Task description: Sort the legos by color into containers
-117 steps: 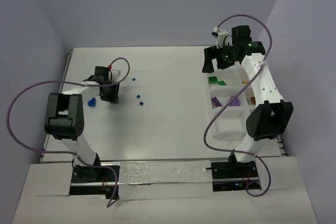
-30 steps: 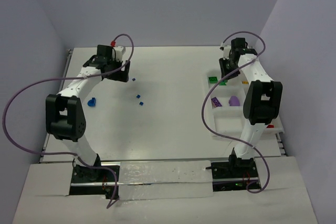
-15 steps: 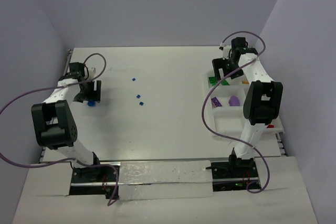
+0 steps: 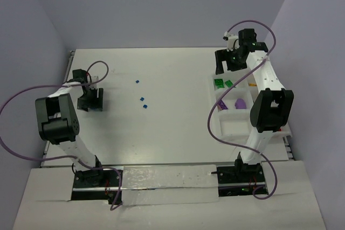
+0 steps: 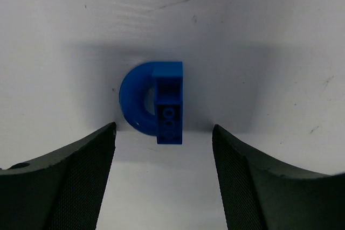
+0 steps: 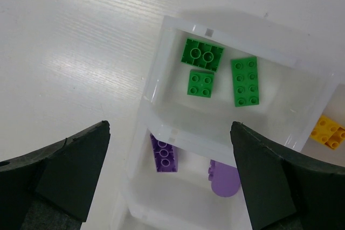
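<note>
While left pincer [image 4: 90, 100] hangs open, empty, over blue arch brick [image 5: 168, 106] by worktop [image 4: 172, 133] left edge: descend straight, centre jaws; curved side may slip. Right pincer [image 4: 230, 60] open, empty.

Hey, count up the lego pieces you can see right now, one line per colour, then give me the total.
Green studded bricks: 3
Purple pieces: 2
Blue, one arch piece plus tiny blue bits: 4
Yellow-orange brick: 1
Red piece: 1
Total in view: 11; part of the white divided tray is hidden.
</note>
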`<action>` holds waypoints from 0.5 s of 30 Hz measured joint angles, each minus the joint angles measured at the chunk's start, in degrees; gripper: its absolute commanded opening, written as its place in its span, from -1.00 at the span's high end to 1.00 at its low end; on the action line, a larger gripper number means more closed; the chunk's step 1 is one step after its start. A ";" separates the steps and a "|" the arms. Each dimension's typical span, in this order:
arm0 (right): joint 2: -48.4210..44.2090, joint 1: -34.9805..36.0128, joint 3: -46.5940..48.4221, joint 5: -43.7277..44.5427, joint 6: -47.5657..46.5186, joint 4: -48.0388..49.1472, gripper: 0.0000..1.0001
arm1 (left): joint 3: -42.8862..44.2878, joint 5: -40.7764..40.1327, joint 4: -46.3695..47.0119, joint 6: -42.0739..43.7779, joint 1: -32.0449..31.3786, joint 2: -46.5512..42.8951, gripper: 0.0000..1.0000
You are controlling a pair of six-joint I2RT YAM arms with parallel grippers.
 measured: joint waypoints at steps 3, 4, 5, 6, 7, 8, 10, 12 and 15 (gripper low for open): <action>-0.03 0.15 0.00 -0.36 0.00 -0.61 -1.00 | 1.19 0.76 0.27 -0.14 0.11 1.11 -0.37; -0.07 0.15 0.00 -0.50 0.00 -0.68 -1.00 | 1.81 0.96 0.30 -0.21 0.11 1.67 -0.28; -0.10 0.15 0.00 -0.67 0.00 -0.73 -1.00 | 2.53 1.08 0.30 -0.24 0.11 2.20 -0.20; -0.13 0.15 0.00 -0.89 0.00 -0.77 -1.00 | 3.20 1.19 0.56 -0.32 0.09 2.71 -0.16; -0.16 0.15 0.00 -1.18 -0.02 -0.80 -0.99 | 3.68 1.32 0.84 -0.30 0.09 3.14 -0.10; -0.22 0.15 0.00 -1.48 -0.02 -0.85 -0.99 | 3.97 1.41 1.01 -0.31 0.09 3.38 -0.04; -0.37 0.15 0.00 -2.10 -0.02 -0.90 -1.00 | 4.26 1.49 1.26 -0.34 0.09 3.62 0.08; -0.62 0.15 0.00 -2.83 -0.04 -0.92 -1.00 | 4.26 1.55 1.45 -0.10 0.11 3.62 0.17; -1.20 0.21 0.00 -4.32 -0.04 -0.92 -0.99 | 4.26 1.83 1.53 0.13 0.11 3.62 0.29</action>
